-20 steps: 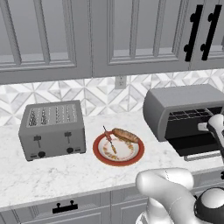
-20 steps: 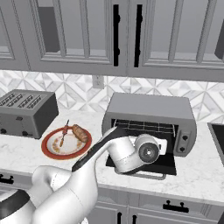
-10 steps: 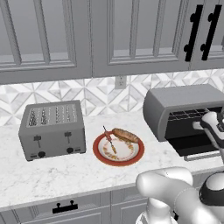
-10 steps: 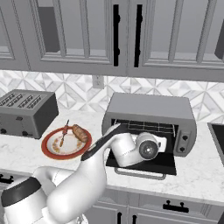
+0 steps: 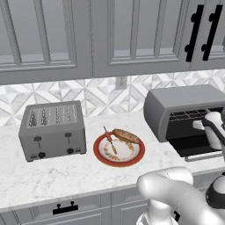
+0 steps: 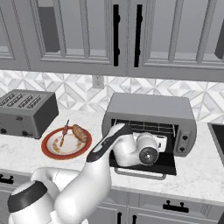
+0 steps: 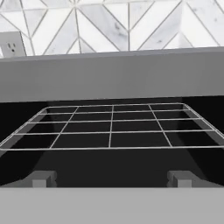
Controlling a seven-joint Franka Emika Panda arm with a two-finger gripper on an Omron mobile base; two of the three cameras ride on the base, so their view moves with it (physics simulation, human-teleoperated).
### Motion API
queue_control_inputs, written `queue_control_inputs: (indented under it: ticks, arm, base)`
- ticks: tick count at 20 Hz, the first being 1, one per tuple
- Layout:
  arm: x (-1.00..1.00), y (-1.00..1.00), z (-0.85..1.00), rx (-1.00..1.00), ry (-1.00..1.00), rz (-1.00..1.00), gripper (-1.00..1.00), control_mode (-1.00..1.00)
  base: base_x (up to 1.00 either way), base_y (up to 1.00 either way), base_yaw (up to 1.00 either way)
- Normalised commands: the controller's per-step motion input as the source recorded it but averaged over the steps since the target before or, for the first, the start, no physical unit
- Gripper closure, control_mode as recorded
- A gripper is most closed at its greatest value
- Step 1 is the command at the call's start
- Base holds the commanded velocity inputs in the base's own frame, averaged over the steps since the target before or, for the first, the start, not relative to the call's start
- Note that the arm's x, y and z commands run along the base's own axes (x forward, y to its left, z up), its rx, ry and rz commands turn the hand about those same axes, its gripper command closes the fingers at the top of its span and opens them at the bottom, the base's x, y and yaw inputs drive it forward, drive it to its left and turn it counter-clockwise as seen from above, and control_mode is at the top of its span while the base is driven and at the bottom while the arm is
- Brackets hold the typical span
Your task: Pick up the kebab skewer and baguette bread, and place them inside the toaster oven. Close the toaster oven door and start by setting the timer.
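Observation:
The toaster oven (image 5: 176, 105) (image 6: 151, 107) stands on the counter with its door (image 5: 195, 147) (image 6: 164, 165) folded down flat. Inside it a wire rack (image 7: 111, 127) lies bare. My gripper (image 7: 112, 179) (image 5: 200, 125) hovers over the lowered door at the oven's mouth, pointing inward, open with nothing between its fingertips (image 7: 43, 178). To the left, the kebab skewer (image 5: 110, 143) (image 6: 64, 134) and the baguette bread (image 5: 126, 136) (image 6: 80, 132) lie side by side on a red-rimmed plate (image 5: 118, 165) (image 6: 65, 157).
A grey four-slot toaster (image 5: 52, 129) (image 6: 26, 111) sits left of the plate. Wall cabinets hang above the counter. A wall outlet (image 7: 12, 46) shows behind the oven. A dark recess (image 6: 217, 136) lies at the counter's right end.
The hand has stayed at the oven's mouth with the gripper open. The arm and hand have shifted a little.

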Motion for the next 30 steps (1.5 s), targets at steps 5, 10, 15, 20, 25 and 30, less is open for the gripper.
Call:
queue_control_inputs:
  ticks: [5,10,15,20,25,30]
  arm:
    - [0.23,0.00,0.00,0.00,-0.14,0.00,-1.00,-1.00]
    - [0.26,0.00,0.00,0.00,-0.01,0.00,-1.00,-1.00]
    - [0.14,0.00,0.01,0.00,0.00,0.00,-1.00,-1.00]
    - [0.17,0.00,0.01,0.00,0.00,0.00,-1.00,-1.00]
    - [0.19,0.00,0.00,0.00,0.00,0.00,-1.00,-1.00]
    - [0.20,0.00,0.00,0.00,0.00,0.00,-1.00,-1.00]
  base:
    - [0.00,0.00,0.00]
    - [0.00,0.00,0.00]
    - [0.00,0.00,0.00]
    - [0.00,0.00,0.00]
    - [0.00,0.00,0.00]
    - [0.00,0.00,0.00]
